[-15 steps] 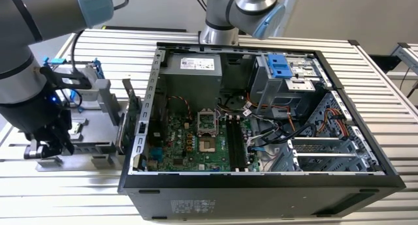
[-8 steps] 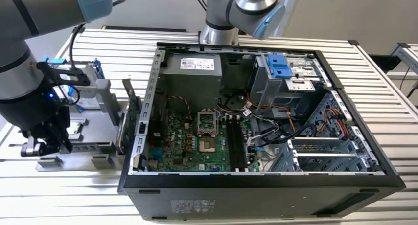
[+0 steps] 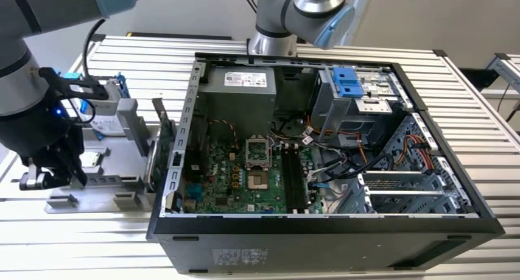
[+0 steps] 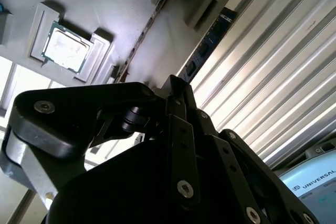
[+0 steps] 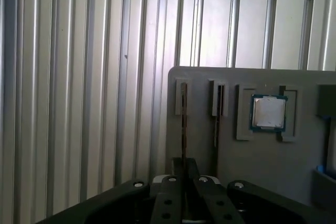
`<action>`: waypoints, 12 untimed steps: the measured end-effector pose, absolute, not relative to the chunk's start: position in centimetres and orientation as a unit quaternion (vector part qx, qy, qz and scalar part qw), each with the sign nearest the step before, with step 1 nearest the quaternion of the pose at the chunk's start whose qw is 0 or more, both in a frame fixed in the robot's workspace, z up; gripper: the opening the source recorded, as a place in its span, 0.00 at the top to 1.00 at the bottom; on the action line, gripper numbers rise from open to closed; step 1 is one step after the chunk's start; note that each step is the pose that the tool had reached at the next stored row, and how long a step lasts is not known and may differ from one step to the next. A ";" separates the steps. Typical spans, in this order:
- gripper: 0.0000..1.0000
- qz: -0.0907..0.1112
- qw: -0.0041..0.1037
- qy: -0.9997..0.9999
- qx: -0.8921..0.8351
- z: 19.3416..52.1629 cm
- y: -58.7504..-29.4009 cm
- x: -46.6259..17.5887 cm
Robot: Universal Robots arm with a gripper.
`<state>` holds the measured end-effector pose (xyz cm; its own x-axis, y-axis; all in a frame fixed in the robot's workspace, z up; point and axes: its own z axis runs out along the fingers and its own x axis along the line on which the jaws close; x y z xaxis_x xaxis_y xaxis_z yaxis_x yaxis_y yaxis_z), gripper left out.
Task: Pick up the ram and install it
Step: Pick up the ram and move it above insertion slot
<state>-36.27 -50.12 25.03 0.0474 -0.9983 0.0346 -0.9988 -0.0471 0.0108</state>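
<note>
I see the ram [image 5: 184, 121] as a long, thin stick held on its long edge in my closed claw, above the grey holder [image 5: 252, 161]. It is held above the empty slot closest to the holder's edge, just beside the ribbed counter [image 5: 79, 77]. In the first wrist view it shows edge-on, as a dark sliver. In the second wrist view its flat face [image 4: 209, 43] is dark blue-green with small black chips in a row. One end runs in beneath my claw [image 5: 182, 170].
</note>
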 end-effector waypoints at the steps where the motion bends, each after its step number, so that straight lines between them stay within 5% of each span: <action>1: 1.00 0.009 0.016 -0.690 0.724 25.2 -50.1 -36.3; 12: 1.00 0.009 0.016 -0.690 0.724 26.5 -50.1 -36.3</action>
